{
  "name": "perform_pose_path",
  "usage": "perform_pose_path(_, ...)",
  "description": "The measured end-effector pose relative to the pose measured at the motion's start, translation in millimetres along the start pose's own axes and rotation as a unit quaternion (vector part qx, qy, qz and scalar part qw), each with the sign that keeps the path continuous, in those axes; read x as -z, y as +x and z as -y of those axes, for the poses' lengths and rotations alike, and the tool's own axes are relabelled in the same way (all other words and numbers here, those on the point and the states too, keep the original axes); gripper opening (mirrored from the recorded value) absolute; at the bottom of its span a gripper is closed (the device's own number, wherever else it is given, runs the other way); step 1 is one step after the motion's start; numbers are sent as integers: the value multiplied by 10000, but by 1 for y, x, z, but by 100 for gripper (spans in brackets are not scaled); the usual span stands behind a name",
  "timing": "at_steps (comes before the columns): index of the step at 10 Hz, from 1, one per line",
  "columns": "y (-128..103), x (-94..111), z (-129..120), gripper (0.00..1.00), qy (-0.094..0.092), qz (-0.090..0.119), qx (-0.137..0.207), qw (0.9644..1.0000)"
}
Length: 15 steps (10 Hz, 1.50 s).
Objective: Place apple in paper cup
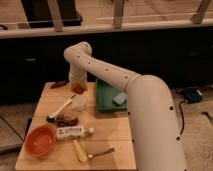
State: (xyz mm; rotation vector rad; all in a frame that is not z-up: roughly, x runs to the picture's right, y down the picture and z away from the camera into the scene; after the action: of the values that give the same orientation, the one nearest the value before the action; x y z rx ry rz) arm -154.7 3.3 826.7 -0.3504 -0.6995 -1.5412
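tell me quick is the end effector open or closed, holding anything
end effector: at the apple, close to the paper cup; open or closed cannot be told.

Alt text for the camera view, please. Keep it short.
Robot gripper hangs over the wooden table with a red apple at its tip, just above a paper cup. A green tray, orange bowl and bottle sit nearby.

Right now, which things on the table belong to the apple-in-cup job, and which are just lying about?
For the job: apple, at the tip of the tool; paper cup, just below it in the picture.
Lying about: orange bowl, bottle, fork, brush, green tray with a sponge.
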Motion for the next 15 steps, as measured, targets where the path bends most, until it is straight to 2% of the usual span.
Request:
perform_pose_path(2, 0, 0, 2, 26, 5, 9, 19, 10000)
perform_pose_path(4, 0, -1, 2, 32, 5, 19, 31, 10000)
perform_pose_path(13, 0, -1, 4, 32, 1, 33, 68, 10000)
perform_pose_path(15, 0, -2, 6, 37, 2, 43, 87, 10000)
